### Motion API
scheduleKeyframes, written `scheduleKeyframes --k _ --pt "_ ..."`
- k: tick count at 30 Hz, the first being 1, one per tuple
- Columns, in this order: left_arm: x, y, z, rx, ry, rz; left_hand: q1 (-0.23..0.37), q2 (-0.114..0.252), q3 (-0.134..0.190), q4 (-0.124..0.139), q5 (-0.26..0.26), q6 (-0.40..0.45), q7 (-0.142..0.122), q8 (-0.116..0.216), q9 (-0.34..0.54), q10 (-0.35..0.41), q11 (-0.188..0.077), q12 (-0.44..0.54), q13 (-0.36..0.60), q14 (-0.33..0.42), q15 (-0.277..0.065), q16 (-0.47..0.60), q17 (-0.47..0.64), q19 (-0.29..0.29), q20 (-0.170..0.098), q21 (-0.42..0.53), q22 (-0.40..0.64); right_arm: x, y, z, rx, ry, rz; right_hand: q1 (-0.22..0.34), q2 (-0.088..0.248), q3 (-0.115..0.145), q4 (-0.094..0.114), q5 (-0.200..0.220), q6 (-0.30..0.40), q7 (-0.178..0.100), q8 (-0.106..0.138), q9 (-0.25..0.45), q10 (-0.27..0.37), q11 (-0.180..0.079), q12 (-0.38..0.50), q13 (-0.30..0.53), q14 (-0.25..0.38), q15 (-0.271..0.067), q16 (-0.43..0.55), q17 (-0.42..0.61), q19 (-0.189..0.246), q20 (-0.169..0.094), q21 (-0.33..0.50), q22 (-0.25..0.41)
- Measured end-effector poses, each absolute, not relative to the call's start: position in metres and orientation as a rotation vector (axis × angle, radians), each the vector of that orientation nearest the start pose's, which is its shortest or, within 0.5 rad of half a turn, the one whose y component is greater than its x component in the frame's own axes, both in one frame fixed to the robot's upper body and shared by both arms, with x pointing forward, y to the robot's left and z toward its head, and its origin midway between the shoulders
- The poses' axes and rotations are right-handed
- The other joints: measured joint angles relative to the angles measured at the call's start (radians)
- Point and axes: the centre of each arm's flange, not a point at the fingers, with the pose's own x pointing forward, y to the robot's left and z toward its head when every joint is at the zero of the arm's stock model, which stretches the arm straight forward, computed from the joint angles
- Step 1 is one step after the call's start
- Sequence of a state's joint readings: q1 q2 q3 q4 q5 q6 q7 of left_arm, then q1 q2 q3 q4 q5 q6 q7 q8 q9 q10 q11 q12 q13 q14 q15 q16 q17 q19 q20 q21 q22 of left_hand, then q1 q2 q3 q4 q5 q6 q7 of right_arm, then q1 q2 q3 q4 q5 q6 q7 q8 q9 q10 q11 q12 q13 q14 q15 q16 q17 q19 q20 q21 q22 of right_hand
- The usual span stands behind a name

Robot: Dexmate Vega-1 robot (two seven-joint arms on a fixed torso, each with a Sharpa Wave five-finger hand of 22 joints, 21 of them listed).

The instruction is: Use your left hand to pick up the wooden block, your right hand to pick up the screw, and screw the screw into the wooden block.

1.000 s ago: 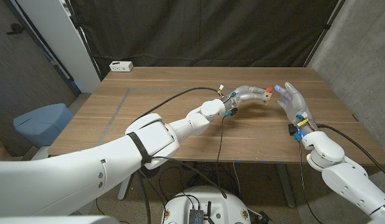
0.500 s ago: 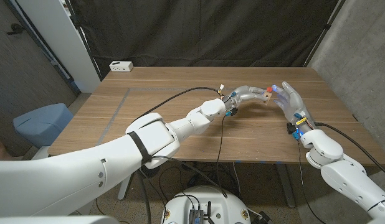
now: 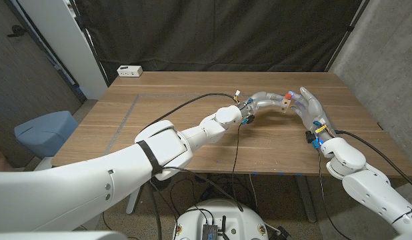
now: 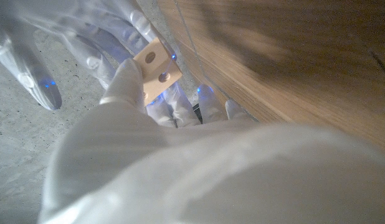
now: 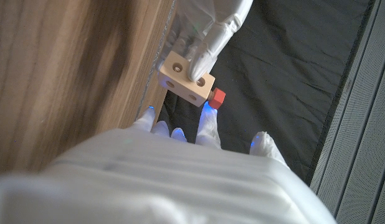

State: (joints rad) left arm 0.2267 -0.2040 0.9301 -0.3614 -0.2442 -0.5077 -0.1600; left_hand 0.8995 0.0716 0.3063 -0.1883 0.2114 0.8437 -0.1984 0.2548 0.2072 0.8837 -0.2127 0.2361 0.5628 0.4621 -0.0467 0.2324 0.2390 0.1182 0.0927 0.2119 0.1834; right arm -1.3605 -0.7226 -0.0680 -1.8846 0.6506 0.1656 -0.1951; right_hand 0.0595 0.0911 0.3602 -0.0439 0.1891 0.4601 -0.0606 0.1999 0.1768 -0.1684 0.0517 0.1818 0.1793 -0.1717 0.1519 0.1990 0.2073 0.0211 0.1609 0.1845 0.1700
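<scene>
Wooden and pale, the block with its drilled holes is held off the table in the left hand, whose fingers are closed around it. A red screw sits in the end of the block at the right hand's fingertips, though I cannot tell whether those fingers pinch it. The step in hand looks like mating or turning; next, the screw, already in a hole, must be twisted while the block is kept steady.
</scene>
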Motion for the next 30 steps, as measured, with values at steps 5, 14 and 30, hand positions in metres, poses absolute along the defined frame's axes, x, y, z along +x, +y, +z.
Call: scheduleKeyframes --k 5,14,30 --pt "0.6635 -0.1042 0.0093 0.521 -0.608 -0.763 0.000 0.000 0.000 0.000 0.000 0.000 0.000 0.000 0.000 0.000 0.000 0.000 0.000 0.000 0.000 0.000 0.000 0.000 0.000 0.000 0.000 0.5209 -0.3421 -0.0573 -0.010 -0.579 0.064 0.000 0.000 0.000 0.000 0.004 0.016 0.005 0.004 0.000 0.000 0.000 0.000 0.000 0.000 0.000 0.000 -0.003 0.000 0.000 0.000 0.000" --pt "0.6635 -0.1044 0.0092 0.521 -0.608 -0.763 0.000 0.000 0.000 0.000 0.000 0.000 0.000 0.000 0.000 0.000 0.000 0.000 0.000 0.000 0.000 0.000 0.000 0.000 0.000 0.000 0.000 0.5206 -0.3426 -0.0575 -0.007 -0.582 0.058 0.000 0.000 0.000 0.000 0.004 0.030 0.008 0.006 0.003 0.004 -0.004 0.007 0.000 0.000 0.000 0.000 -0.003 0.000 0.000 0.000 0.000" --pt "0.6632 -0.1049 0.0088 0.520 -0.607 -0.763 0.000 0.000 0.000 0.000 -0.003 0.000 0.000 0.000 -0.001 -0.001 0.000 0.000 0.000 0.000 0.000 0.000 0.000 0.000 0.000 0.000 0.000 0.5190 -0.3435 -0.0610 0.001 -0.577 0.039 0.000 0.000 0.000 0.000 0.004 0.064 0.014 0.012 0.002 0.022 -0.010 0.011 0.000 0.000 0.000 0.006 -0.003 0.006 -0.002 0.005 -0.003"
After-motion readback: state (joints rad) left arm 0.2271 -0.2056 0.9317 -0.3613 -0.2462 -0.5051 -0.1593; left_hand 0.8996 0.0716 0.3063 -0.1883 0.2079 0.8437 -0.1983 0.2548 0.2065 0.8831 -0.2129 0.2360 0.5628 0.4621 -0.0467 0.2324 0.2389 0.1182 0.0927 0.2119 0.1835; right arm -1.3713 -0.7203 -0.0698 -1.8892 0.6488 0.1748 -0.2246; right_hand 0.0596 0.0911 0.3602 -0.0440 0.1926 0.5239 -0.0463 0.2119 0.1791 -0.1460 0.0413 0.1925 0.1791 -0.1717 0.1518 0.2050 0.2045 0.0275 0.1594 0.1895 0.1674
